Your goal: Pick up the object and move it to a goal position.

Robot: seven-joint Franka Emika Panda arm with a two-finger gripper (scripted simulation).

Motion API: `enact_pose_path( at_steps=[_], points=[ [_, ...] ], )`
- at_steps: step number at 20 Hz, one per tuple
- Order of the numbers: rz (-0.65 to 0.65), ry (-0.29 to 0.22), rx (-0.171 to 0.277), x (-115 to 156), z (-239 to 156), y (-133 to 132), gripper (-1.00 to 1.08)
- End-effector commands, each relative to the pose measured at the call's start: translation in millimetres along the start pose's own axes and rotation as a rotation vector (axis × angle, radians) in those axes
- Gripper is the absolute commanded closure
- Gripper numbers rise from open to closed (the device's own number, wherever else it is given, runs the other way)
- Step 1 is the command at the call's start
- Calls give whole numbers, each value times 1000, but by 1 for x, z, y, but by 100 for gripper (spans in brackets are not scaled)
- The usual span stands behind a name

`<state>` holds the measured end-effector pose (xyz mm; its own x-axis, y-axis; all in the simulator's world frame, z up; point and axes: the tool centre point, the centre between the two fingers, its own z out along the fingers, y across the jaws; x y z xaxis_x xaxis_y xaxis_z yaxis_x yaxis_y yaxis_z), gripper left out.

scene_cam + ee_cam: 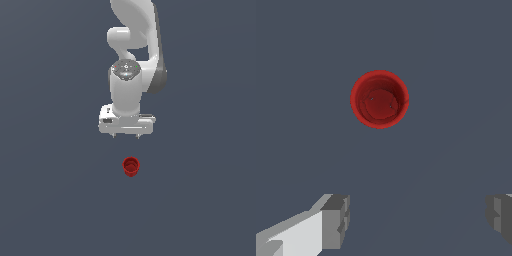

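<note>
A small red cup-like object (pixel 131 166) stands upright on the dark grey floor, its hollow top facing up. My white gripper (pixel 126 136) hangs above the floor, behind the cup in the exterior view and apart from it. Its two short fingertips point down and are spread wide. In the wrist view the red cup (pixel 379 99) lies ahead of the gap between the fingers (pixel 336 220), not between them. The gripper (pixel 417 220) is open and empty.
The plain dark grey floor (pixel 55 200) spreads all around. The white arm (pixel 131 60) rises behind the gripper. No goal marker shows.
</note>
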<state>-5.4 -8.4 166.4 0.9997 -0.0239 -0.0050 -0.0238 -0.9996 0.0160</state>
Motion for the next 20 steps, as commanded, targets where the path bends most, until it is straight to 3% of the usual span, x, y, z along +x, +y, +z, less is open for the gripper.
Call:
enact_pose_path(
  at_steps=[1, 20],
  points=[
    [0, 0, 0, 0, 0, 0, -92],
    [-12, -13, 12, 6, 6, -9, -92]
  ],
)
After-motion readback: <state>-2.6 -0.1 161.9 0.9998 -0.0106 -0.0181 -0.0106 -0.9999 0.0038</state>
